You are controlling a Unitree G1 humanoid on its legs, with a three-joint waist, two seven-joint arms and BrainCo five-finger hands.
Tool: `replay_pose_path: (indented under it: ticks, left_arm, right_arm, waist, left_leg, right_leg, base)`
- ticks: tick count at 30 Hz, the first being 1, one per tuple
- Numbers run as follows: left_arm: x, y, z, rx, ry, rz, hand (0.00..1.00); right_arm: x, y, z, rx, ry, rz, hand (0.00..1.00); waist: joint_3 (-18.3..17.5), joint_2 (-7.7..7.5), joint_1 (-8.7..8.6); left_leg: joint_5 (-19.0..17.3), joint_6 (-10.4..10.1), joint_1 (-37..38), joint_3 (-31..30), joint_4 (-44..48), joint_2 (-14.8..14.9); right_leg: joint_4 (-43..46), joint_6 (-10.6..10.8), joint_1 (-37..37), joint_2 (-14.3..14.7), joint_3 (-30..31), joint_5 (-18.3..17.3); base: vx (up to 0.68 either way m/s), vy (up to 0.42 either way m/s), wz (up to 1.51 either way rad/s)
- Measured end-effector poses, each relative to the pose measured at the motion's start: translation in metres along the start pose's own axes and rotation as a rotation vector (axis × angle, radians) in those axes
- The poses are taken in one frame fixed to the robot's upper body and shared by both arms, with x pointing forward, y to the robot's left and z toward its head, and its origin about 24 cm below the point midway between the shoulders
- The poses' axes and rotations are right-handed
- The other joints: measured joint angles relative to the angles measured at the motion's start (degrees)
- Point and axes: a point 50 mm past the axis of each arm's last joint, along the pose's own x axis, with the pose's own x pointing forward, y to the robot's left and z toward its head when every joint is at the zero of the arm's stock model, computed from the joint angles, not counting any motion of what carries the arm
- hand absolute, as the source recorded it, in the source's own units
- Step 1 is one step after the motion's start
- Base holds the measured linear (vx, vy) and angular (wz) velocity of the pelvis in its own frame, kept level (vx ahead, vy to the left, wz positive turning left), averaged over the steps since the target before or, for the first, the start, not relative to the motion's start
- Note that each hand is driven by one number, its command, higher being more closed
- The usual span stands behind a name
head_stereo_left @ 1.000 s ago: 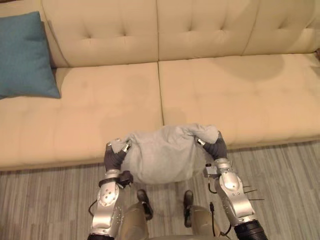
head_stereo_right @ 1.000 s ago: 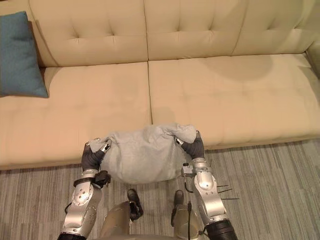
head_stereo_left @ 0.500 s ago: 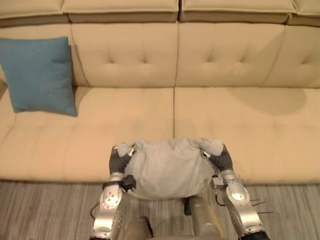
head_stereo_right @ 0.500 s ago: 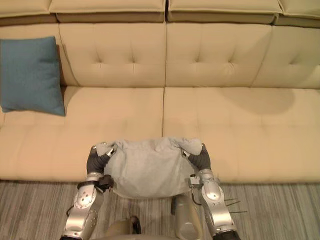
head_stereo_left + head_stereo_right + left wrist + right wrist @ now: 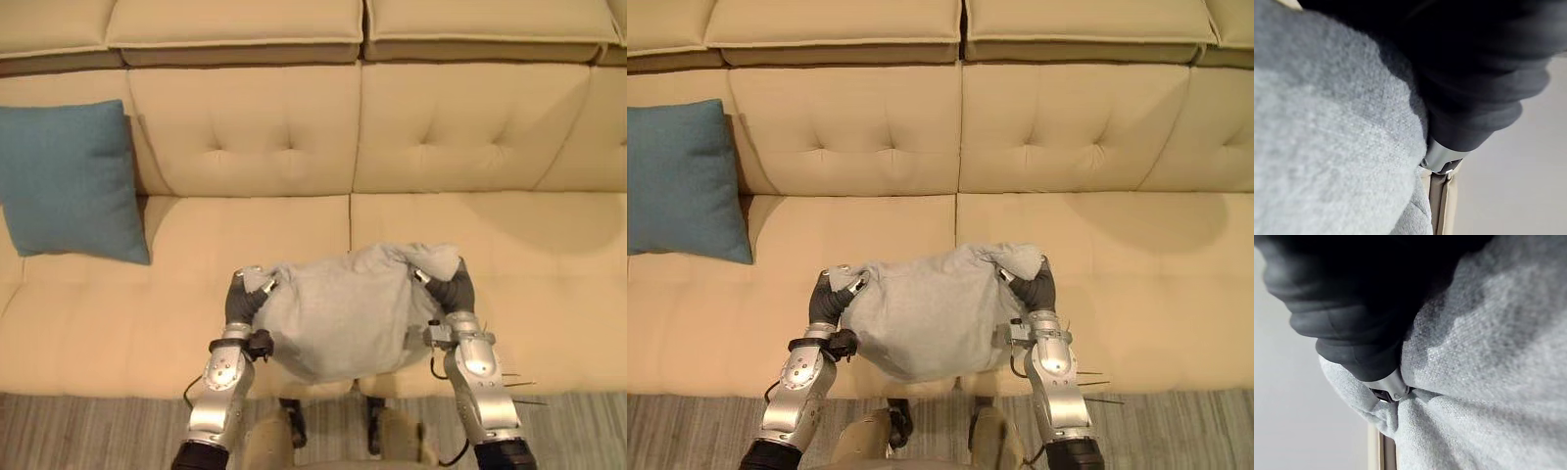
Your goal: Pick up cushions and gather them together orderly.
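The view has lifted to take in more of the sofa [image 5: 490,127] since a second ago, and the grey cushion [image 5: 338,318], which then hung across the seat's front edge above the floor [image 5: 88,431], is now mostly over the seat itself. It hangs in the air between the robot's two hands. The left hand [image 5: 245,289] is clenched on one upper corner and the right hand [image 5: 446,284] on the other, where the fabric bunches up past its fingers. Both wrist views show the knit cover pressed close against each hand's dark cover. The blue cushion [image 5: 69,181] leans upright against the backrest well out beyond the left hand, at the sofa's far end, with bare seat between the two.

The step in hand looks to be the carry that brings the grey cushion forward to the backrest straight ahead. To do it well, both hands should probably stay level and keep the same spacing, so the soft body does not sag or twist out of one corner grip. The lower edge would need to stay above the seat so it does not drag on the way there. The tidy finish is likely to stand the cushion against the backrest in the middle of the sofa. Neither corner should be let go until its base rests on the seat.
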Motion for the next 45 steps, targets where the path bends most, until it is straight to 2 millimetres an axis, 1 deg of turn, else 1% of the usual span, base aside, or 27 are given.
replay_pose_path:
  ticks: [2,4,7,9,10,11,12,13,15,17,18,19,20,22,23,24,25,26,28,29,30,32,37,40,42,43,45]
  left_arm:
    - [0.005,0.000,0.006,0.026,-0.029,-0.008,1.00]
    - [0.013,0.003,0.016,0.056,-0.068,-0.008,1.00]
    - [0.045,0.000,0.046,0.083,-0.185,0.010,1.00]
    - [0.075,-0.003,0.076,0.090,-0.282,0.053,1.00]
    - [0.084,-0.004,0.087,0.091,-0.316,0.071,1.00]
    - [0.096,-0.005,0.105,0.097,-0.371,0.093,1.00]
    - [0.102,-0.005,0.113,0.100,-0.394,0.105,1.00]
    - [0.114,-0.004,0.135,0.105,-0.454,0.144,1.00]
    - [0.129,-0.006,0.171,0.095,-0.544,0.194,1.00]
    - [0.137,-0.008,0.202,0.103,-0.624,0.231,1.00]
    - [0.140,-0.010,0.224,0.104,-0.681,0.252,1.00]
    - [0.141,-0.011,0.232,0.102,-0.703,0.258,1.00]
    - [0.141,-0.014,0.253,0.102,-0.760,0.271,1.00]
    - [0.140,-0.015,0.266,0.097,-0.799,0.281,1.00]
    - [0.140,-0.017,0.276,0.082,-0.822,0.288,1.00]
    - [0.143,-0.020,0.284,0.078,-0.830,0.288,1.00]
    - [0.144,-0.022,0.288,0.075,-0.835,0.288,0.00]
    - [0.145,-0.026,0.299,0.067,-0.854,0.283,0.00]
    - [0.145,-0.031,0.316,0.055,-0.893,0.278,0.00]
    - [0.143,-0.033,0.331,0.052,-0.927,0.276,0.00]
    - [0.141,-0.033,0.340,0.052,-0.951,0.277,0.00]
    - [0.139,-0.032,0.349,0.047,-0.973,0.278,0.00]
    - [0.140,-0.024,0.352,0.048,-0.963,0.266,0.00]
    - [0.144,-0.017,0.349,0.045,-0.933,0.249,0.00]
    - [0.145,-0.007,0.347,0.034,-0.904,0.254,0.00]
    - [0.145,-0.004,0.346,0.034,-0.897,0.258,0.00]
    - [0.145,0.016,0.338,-0.018,-0.865,0.306,0.00]
  right_arm:
    - [0.007,0.002,0.004,0.001,-0.019,0.007,1.00]
    - [0.021,0.010,0.010,0.006,-0.050,0.030,1.00]
    - [0.058,0.022,0.036,0.014,-0.149,0.028,1.00]
    - [0.085,0.031,0.063,0.027,-0.236,0.010,1.00]
    - [0.093,0.034,0.074,0.029,-0.271,0.006,1.00]
    - [0.104,0.038,0.092,0.033,-0.324,-0.001,1.00]
    - [0.108,0.041,0.099,0.036,-0.344,-0.004,1.00]
    - [0.120,0.045,0.119,0.045,-0.397,-0.016,1.00]
    - [0.136,0.049,0.152,0.063,-0.475,-0.042,1.00]
    - [0.145,0.054,0.178,0.085,-0.534,-0.060,1.00]
    - [0.148,0.056,0.196,0.105,-0.576,-0.073,1.00]
    - [0.149,0.057,0.201,0.112,-0.589,-0.079,1.00]
    - [0.152,0.059,0.217,0.131,-0.621,-0.094,1.00]
    - [0.153,0.058,0.227,0.146,-0.642,-0.115,1.00]
    - [0.155,0.057,0.233,0.156,-0.652,-0.133,1.00]
    - [0.157,0.054,0.239,0.162,-0.659,-0.151,1.00]
    - [0.158,0.053,0.241,0.159,-0.663,-0.157,1.00]
    - [0.160,0.050,0.248,0.156,-0.678,-0.175,0.00]
    - [0.160,0.047,0.265,0.169,-0.730,-0.188,0.00]
    - [0.160,0.044,0.282,0.181,-0.772,-0.195,0.00]
    - [0.159,0.043,0.291,0.188,-0.796,-0.199,0.00]
    - [0.157,0.038,0.300,0.192,-0.822,-0.204,0.00]
    - [0.157,0.023,0.305,0.187,-0.832,-0.227,0.00]
    - [0.159,0.008,0.307,0.204,-0.821,-0.243,0.00]
    - [0.158,-0.011,0.310,0.305,-0.815,-0.270,0.00]
    - [0.157,-0.016,0.311,0.328,-0.815,-0.278,0.00]
    - [0.147,-0.038,0.317,0.434,-0.858,-0.309,0.00]
  waist:
    - [0.02,-0.05,0.02]
    - [0.05,-0.08,0.15]
    - [0.52,-0.40,0.09]
    - [1.69,-0.75,0.02]
    - [2.64,-0.79,0.05]
    - [4.02,-0.99,0.06]
    - [4.31,-1.10,0.11]
    - [5.23,-1.32,0.16]
    - [7.60,-1.42,0.21]
    - [9.10,-1.41,0.22]
    - [9.73,-1.39,0.27]
    - [9.87,-1.39,0.27]
    - [10.98,-1.40,0.29]
    - [11.68,-1.34,0.26]
    - [11.94,-1.31,0.25]
    - [11.99,-1.23,0.12]
    - [12.06,-1.20,-0.01]
    - [12.15,-1.18,-0.13]
    - [13.15,-0.87,-0.08]
    - [14.57,-0.78,0.01]
    - [14.59,-0.76,0.05]
    - [14.59,-0.76,0.17]
    - [14.59,-0.75,0.25]
    - [14.59,-0.75,0.32]
    - [14.59,-0.75,0.33]
    - [14.59,-0.75,0.34]
    - [14.59,-0.75,0.64]
  left_leg:
    - [0.00,0.00,0.40,0.81,-0.70,0.00]
    - [0.04,-0.04,1.95,2.35,-2.35,-0.04]
    - [1.12,0.43,0.63,3.85,-3.58,-0.18]
    - [2.33,0.83,-1.50,4.29,-3.64,-0.26]
    - [2.51,1.09,-1.99,4.29,-3.47,-0.27]
    - [2.71,1.39,-2.99,4.23,-2.87,-0.48]
    - [2.72,1.41,-3.85,4.13,-2.37,-0.51]
    - [2.95,1.76,-6.04,3.67,-1.33,-0.68]
    - [3.96,2.40,-8.27,2.82,-0.98,-1.24]
    - [4.60,2.21,-10.67,2.11,-0.65,-1.40]
    - [5.41,2.49,-12.78,1.61,-0.60,-1.44]
    - [5.94,2.57,-13.60,1.51,-0.70,-1.43]
    - [7.12,2.42,-14.89,1.34,-1.52,-1.45]
    - [8.22,2.11,-16.01,1.12,-2.79,-1.57]
    - [9.13,2.39,-17.28,0.81,-3.55,-1.86]
    - [10.03,1.90,-18.73,0.24,-4.50,-2.11]
    - [10.56,2.23,-19.39,0.04,-4.74,-2.13]
    - [11.21,1.98,-21.09,-0.19,-5.21,-2.13]
    - [12.16,2.29,-22.41,-0.22,-6.07,-2.27]
    - [12.47,2.05,-22.70,-0.21,-6.46,-2.34]
    - [12.59,2.05,-23.70,-0.22,-6.52,-2.33]
    - [12.67,2.01,-25.09,-0.38,-6.53,-2.24]
    - [12.67,2.00,-26.26,-0.60,-6.51,-2.08]
    - [12.66,1.98,-26.34,-0.59,-6.28,-1.54]
    - [12.62,1.94,-26.77,-0.57,-5.47,-1.28]
    - [12.61,1.94,-26.83,-0.53,-5.25,-1.24]
    - [11.66,1.14,-27.41,-0.04,-3.21,-0.63]
  right_leg:
    - [-0.62,0.24,-0.13,0.20,1.39,0.56]
    - [-0.62,-0.29,-0.50,0.28,3.30,1.18]
    - [-0.74,-0.15,-3.41,0.60,4.93,3.47]
    - [-1.10,-0.21,-5.74,0.48,5.29,5.74]
    - [-1.49,-0.14,-5.97,0.45,5.39,6.41]
    - [-1.56,-0.07,-6.63,0.15,5.45,6.67]
    - [-1.55,-0.02,-7.23,0.03,5.47,6.83]
    - [-1.59,0.11,-8.70,-0.32,5.43,6.96]
    - [-1.71,0.11,-10.32,-0.63,5.08,6.96]
    - [-2.04,0.14,-11.96,-0.74,4.84,6.98]
    - [-2.67,0.82,-13.43,-0.77,4.65,7.44]
    - [-2.68,1.06,-14.19,-0.75,4.60,7.60]
    - [-2.71,0.97,-15.66,-0.77,4.44,8.06]
    - [-2.75,0.73,-17.27,-0.75,4.24,8.52]
    - [-2.77,0.77,-18.68,-0.66,3.99,8.76]
    - [-2.79,0.74,-20.21,-0.65,3.51,8.98]
    - [-2.80,0.73,-20.96,-0.62,3.30,9.08]
    - [-2.80,0.55,-22.70,-0.54,3.08,9.38]
    - [-2.80,0.46,-24.25,-0.54,3.00,9.76]
    - [-2.80,0.41,-24.76,-0.55,3.02,9.87]
    - [-2.80,0.36,-25.80,-0.50,3.03,9.95]
    - [-2.80,0.34,-27.09,-0.41,2.95,9.97]
    - [-2.80,0.34,-28.05,-0.36,2.73,9.97]
    - [-2.44,0.34,-28.04,-0.41,2.16,9.97]
    - [-2.15,0.34,-28.04,-0.44,1.74,9.97]
    - [-2.04,0.34,-28.04,-0.46,1.71,9.97]
    - [-1.37,0.31,-28.04,-0.41,1.68,9.92]
  base:
    - [0.03,0.043,-0.29]
    - [0.01,0.042,-0.47]
    - [-0.05,0.032,-0.31]
    - [-0.10,0.014,-0.12]
    - [-0.13,0.031,-0.01]
    - [-0.12,0.033,0.04]
    - [-0.19,0.033,0.11]
    - [-0.20,0.010,0.17]
    - [-0.18,-0.013,0.22]
    - [-0.15,-0.030,0.20]
    - [-0.12,-0.034,0.18]
    - [-0.14,-0.053,0.18]
    - [-0.12,-0.054,0.10]
    - [-0.09,-0.039,0.08]
    - [-0.06,-0.023,0.13]
    - [-0.07,-0.028,0.15]
    - [-0.05,-0.023,0.16]
    - [-0.04,-0.028,0.09]
    - [-0.04,-0.021,0.06]
    - [-0.04,-0.011,0.03]
    - [-0.04,-0.009,0.01]
    - [-0.02,-0.007,0.01]
    - [0.00,0.005,0.03]
    - [0.00,0.004,0.04]
    - [-0.01,0.010,0.05]
    - [0.00,0.000,0.00]
    - [-0.01,0.004,-0.02]
